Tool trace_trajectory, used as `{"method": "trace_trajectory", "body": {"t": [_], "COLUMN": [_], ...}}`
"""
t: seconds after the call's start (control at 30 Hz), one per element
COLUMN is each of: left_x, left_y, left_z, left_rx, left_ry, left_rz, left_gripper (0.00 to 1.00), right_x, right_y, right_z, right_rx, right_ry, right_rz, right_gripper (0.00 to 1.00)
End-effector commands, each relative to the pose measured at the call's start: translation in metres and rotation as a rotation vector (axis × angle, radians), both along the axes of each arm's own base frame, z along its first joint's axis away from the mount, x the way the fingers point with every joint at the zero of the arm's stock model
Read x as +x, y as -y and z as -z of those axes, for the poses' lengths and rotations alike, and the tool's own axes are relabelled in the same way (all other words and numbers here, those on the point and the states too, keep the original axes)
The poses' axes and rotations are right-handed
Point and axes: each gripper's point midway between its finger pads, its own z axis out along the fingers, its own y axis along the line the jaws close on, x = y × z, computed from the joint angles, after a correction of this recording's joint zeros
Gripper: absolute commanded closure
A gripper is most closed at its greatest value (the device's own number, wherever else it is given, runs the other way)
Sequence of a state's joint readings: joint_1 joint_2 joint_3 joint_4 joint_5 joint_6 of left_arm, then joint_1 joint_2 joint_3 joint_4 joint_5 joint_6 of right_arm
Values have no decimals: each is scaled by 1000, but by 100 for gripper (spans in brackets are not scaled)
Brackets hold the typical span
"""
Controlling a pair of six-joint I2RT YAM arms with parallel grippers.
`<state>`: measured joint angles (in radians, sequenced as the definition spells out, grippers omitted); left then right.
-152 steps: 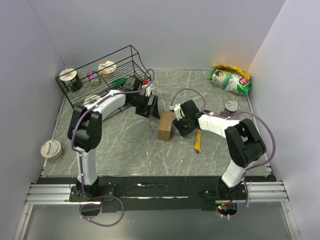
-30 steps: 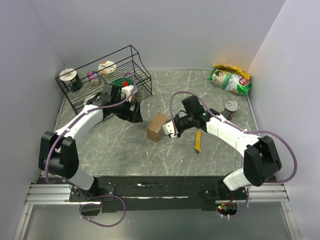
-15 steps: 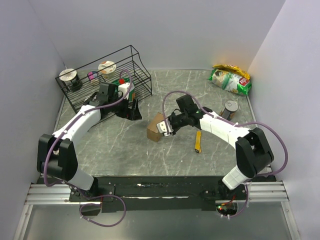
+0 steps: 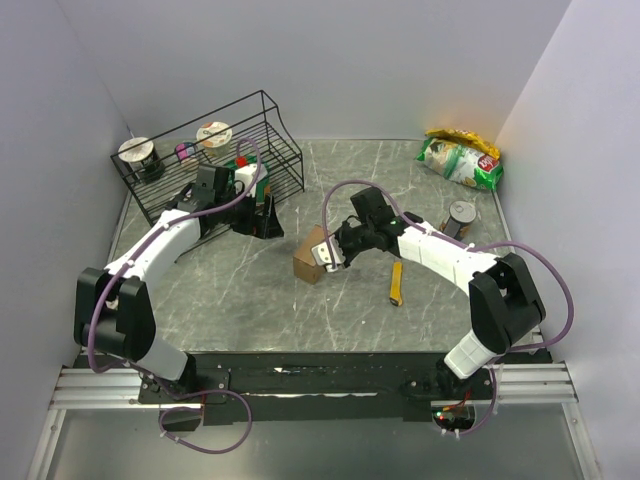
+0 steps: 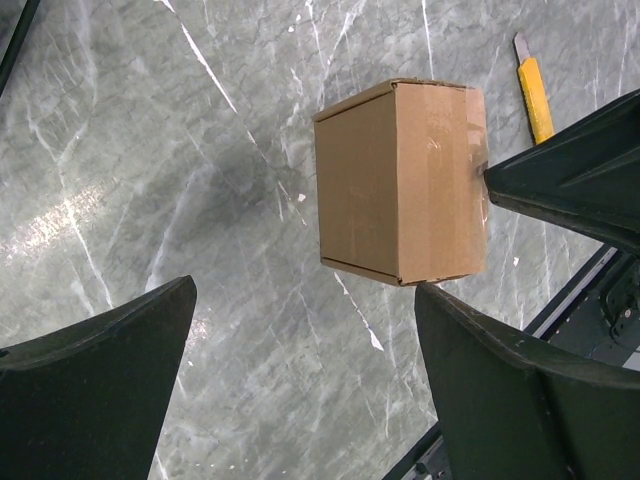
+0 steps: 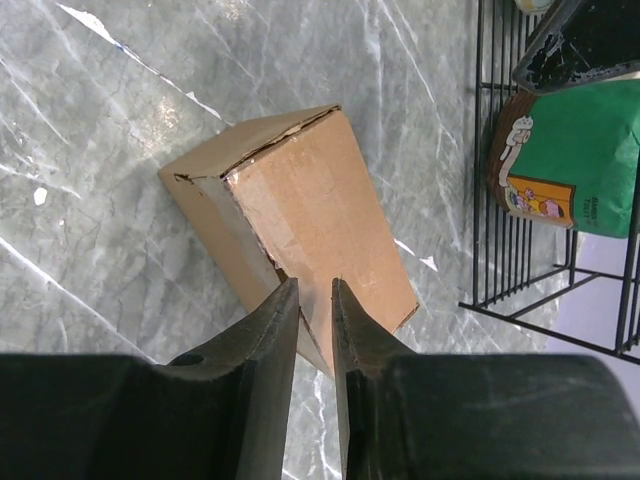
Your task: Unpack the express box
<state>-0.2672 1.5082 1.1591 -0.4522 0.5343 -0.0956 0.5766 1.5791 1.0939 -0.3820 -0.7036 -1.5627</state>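
Observation:
The express box, a small brown carton, lies tilted on the grey marble table a little left of centre. My right gripper is at its right end. In the right wrist view the express box shows a top flap lifted along a torn slit, and the right gripper is nearly shut at that flap's edge, one fingertip at the slit, the other on the taped top. My left gripper stands wide open, apart from the carton, by the rack. Its wrist view shows the express box beyond the spread left gripper.
A black wire rack holding cups and a green packet stands at the back left. A yellow utility knife lies right of the carton. At the back right are a green snack bag and a small dark can.
The carton, upright five seconds ago, now lies tilted and further left. Over the last second the right gripper shifted slightly left at it and its jaws narrowed. The left gripper drew back toward the rack.

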Motion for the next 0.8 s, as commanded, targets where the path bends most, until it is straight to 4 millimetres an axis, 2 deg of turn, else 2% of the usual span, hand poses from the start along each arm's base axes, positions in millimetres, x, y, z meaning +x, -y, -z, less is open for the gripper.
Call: {"method": "trace_trajectory", "body": {"t": [0.0,0.33,0.7,0.77], "left_x": [6,8,7,8], "left_y": [4,5,5,5], "left_z": [-7,-5,-3,-3], "left_rx": [-36,-43,-49,-50], "left_ry": [17,11,2,3], "left_rz": [4,2,-5,-4], "left_gripper": [4,4,4,3], "right_x": [-1,-8,10,13], "right_y": [-7,-1,-5,-5], "right_z": [-15,-7,2,2], "right_rx": [19,-25,-36,-34], "right_ry": [65,70,126,137], "right_rz": [-63,-107,-65,-60], "right_gripper": [73,73,75,79]}}
